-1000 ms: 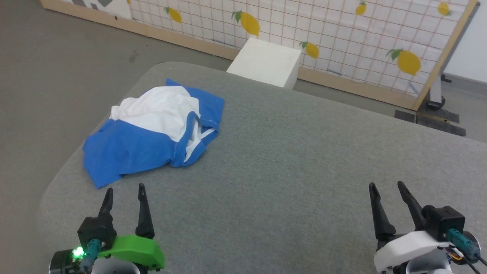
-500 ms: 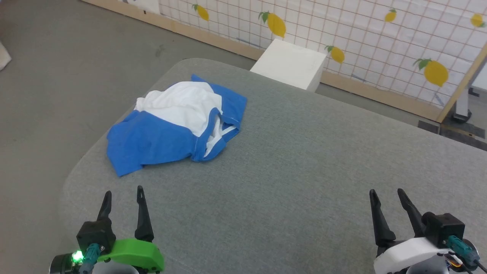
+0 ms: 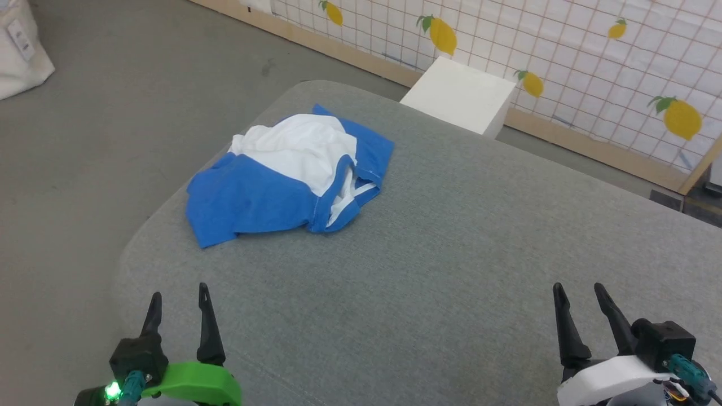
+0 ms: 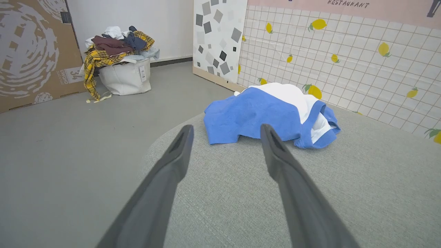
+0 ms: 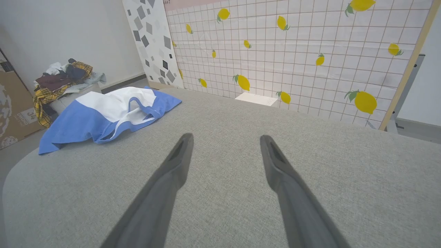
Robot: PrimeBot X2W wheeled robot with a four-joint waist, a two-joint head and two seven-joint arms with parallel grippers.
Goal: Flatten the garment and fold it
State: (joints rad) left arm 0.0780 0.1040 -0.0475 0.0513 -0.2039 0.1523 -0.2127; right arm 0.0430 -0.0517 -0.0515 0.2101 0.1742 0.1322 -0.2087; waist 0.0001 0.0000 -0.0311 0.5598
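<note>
One garment – white body, blue parts – lies crumpled at the far left corner of the grey fabric surface. At the near edge, the left gripper and the right gripper have fingers spread – both empty, well apart from it.

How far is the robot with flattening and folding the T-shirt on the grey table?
Done: nothing that shows. The T-shirt lies crumpled in a heap near the far left corner of the grey table. In hand: nothing; the left gripper and the right gripper are open and empty, at the near edge, apart from the cloth. Left: grasp it, spread it flat, then fold it.
</note>
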